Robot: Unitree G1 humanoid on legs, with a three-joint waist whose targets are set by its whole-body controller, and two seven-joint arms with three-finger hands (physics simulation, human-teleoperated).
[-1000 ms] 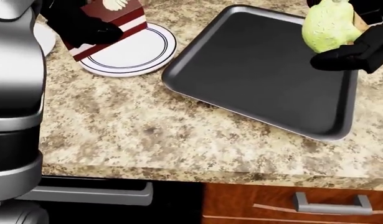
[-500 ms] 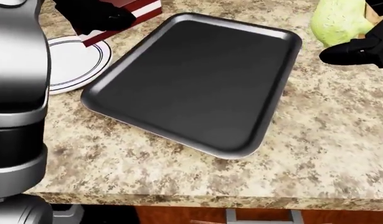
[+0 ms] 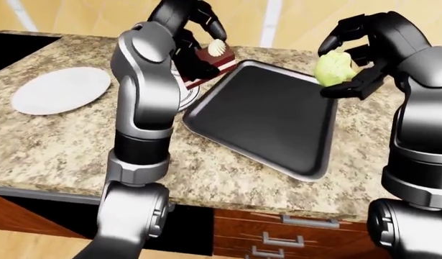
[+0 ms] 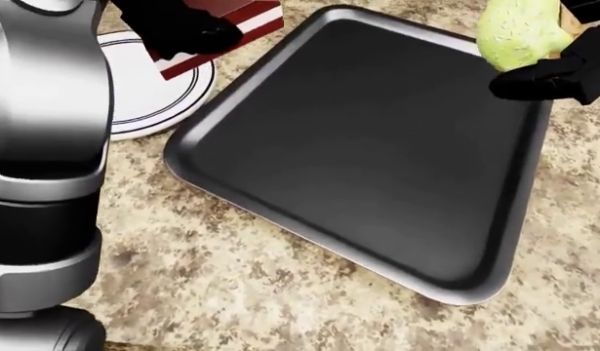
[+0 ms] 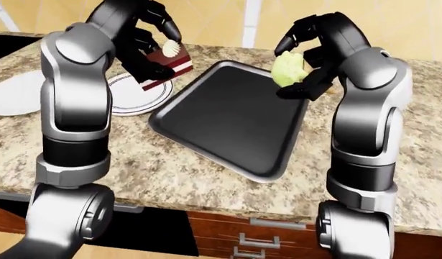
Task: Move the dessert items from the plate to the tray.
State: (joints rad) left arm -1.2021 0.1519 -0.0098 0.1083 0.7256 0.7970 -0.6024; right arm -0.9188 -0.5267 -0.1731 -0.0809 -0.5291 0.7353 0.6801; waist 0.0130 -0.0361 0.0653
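**Inspector:** State of the left hand?

**Assistant:** Its black fingers are closed round a slice of cake in red and white layers with a dab of cream on top. The slice is lifted clear of the worktop, above the gap between the ringed plate and the left edge of the tray.

**Inspector:** And the right hand?

**Assistant:** Its fingers are curled about a pale green dessert, a rounded lump, gripping it. It is held in the air over the tray's upper right corner in the head view, not touching the tray.

**Inspector:** The tray itself?

**Assistant:** Dark, rectangular, with a raised rim; it lies flat and skewed on the speckled stone worktop, nothing resting in it.

**Inspector:** Anything else on the worktop?

**Assistant:** The ringed plate sits just beside the tray, bare. A second plain white plate lies well apart, at the left of the left-eye view. Below the worktop edge, wooden drawers with metal handles show.
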